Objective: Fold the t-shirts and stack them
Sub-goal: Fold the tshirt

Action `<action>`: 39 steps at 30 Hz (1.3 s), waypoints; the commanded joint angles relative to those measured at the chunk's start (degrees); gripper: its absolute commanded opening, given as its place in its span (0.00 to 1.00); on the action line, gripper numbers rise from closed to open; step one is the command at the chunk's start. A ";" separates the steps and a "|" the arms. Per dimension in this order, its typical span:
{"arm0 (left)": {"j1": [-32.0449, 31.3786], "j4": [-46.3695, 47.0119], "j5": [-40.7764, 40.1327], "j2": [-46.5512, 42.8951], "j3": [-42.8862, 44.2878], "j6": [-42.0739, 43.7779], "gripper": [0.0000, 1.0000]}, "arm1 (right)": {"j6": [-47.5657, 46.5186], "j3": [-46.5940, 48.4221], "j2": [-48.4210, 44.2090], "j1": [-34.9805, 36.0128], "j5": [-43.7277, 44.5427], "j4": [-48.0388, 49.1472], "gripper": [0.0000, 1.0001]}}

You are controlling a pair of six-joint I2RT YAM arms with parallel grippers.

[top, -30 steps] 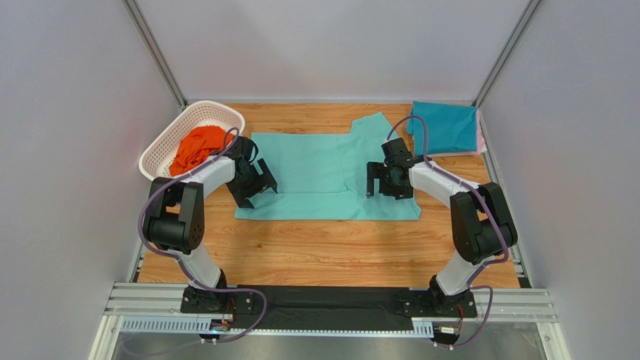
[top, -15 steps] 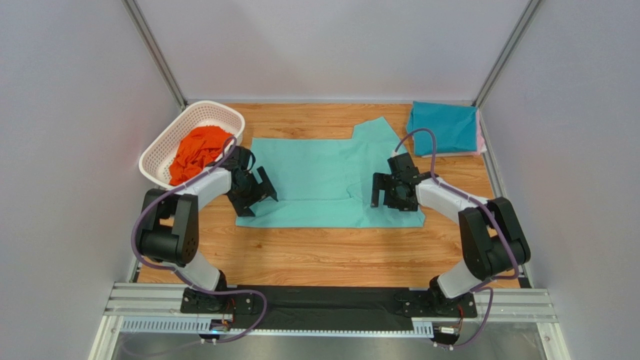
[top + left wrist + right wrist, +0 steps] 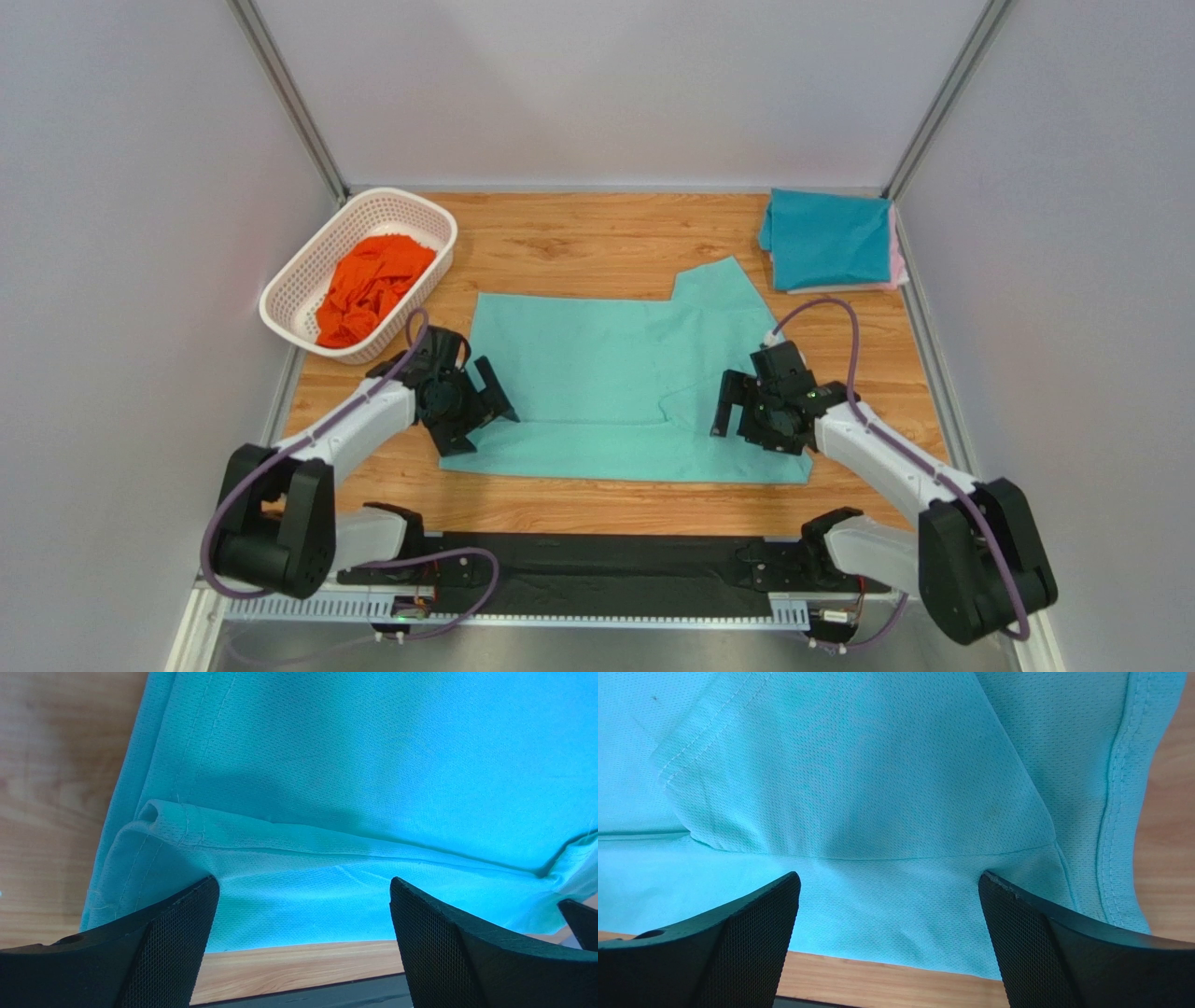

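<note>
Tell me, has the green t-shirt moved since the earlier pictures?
Yes. The green t-shirt slid toward the near table edge, away from the white basket, which stayed in place.

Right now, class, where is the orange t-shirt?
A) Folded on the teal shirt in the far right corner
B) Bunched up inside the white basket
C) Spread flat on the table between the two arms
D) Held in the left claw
B: the orange t-shirt lies crumpled inside the white basket at the far left, while the shirt spread flat between the arms is the mint-green t-shirt.
</note>
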 commanded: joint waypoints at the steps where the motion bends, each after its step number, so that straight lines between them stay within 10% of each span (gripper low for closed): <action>1: -2.43 -4.77 -3.17 -3.36 -5.37 -2.38 1.00 | 6.50 -3.32 -4.19 1.09 -3.54 -5.83 1.00; 20: -3.93 -23.05 -10.90 -23.41 -5.29 -8.18 1.00 | 13.28 -3.33 -19.04 5.75 -1.61 -15.51 1.00; 39: -3.93 -21.92 -30.05 -15.61 25.65 4.89 1.00 | 1.15 22.78 -14.14 5.75 14.99 -12.60 1.00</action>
